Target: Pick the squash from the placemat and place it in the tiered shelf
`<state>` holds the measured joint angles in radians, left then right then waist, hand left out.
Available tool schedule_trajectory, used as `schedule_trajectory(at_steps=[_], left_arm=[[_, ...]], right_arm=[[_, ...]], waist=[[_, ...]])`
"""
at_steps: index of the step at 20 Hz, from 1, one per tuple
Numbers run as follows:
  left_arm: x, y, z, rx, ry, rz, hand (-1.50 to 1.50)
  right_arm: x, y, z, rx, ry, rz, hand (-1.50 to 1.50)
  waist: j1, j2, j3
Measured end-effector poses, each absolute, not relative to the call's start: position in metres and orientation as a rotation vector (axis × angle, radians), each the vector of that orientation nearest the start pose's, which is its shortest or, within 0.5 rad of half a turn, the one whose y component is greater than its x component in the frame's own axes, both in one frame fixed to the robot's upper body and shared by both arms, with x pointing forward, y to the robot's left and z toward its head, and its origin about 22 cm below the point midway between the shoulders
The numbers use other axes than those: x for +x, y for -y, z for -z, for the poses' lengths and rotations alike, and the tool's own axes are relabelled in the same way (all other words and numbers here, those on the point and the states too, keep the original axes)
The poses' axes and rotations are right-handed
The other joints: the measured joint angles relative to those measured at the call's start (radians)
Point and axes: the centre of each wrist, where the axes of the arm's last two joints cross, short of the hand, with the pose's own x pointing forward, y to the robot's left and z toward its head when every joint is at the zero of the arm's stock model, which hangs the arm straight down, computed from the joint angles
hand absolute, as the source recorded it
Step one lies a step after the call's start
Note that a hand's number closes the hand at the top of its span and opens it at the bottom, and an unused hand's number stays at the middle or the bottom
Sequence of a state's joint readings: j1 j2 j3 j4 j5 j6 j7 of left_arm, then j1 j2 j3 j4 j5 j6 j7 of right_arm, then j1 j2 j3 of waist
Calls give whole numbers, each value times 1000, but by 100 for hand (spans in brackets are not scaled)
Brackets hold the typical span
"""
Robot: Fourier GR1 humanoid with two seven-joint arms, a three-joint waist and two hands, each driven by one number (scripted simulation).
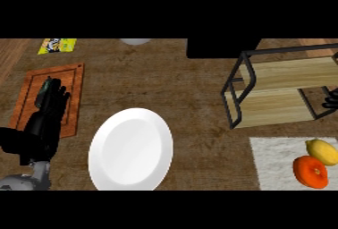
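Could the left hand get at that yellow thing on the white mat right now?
Probably not easily. The left hand rests over the wooden board far left; the white plate lies between it and the yellow thing on the placemat far right. The right hand sits much nearer.

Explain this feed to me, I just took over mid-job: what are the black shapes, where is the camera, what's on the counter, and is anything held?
The single camera sits in the robot's head, looking steeply down at the counter. The black shape at left is its left hand, open over a wooden board, holding nothing. The right hand barely shows at the right edge, beside the tiered shelf. A white plate lies mid-counter. On the pale placemat, lower right, lie a yellow item and an orange item side by side; I cannot tell which is the squash. Neither is held.
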<state>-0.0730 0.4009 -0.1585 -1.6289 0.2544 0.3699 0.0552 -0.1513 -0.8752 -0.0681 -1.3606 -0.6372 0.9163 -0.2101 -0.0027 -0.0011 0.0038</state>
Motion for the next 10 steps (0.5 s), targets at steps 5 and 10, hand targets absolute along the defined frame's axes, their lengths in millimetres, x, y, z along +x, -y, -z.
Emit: schedule_trajectory(at_steps=[5,10], left_arm=[[253,-274,-49,249,1598,-51,0],[250,-278,-49,261,1593,-64,0]], right_arm=[[267,422,-195,339,1542,-1070,-150],[252,387,-237,91,1515,-1394,-150]], waist=[[-11,-5,0],[-27,-11,1]])
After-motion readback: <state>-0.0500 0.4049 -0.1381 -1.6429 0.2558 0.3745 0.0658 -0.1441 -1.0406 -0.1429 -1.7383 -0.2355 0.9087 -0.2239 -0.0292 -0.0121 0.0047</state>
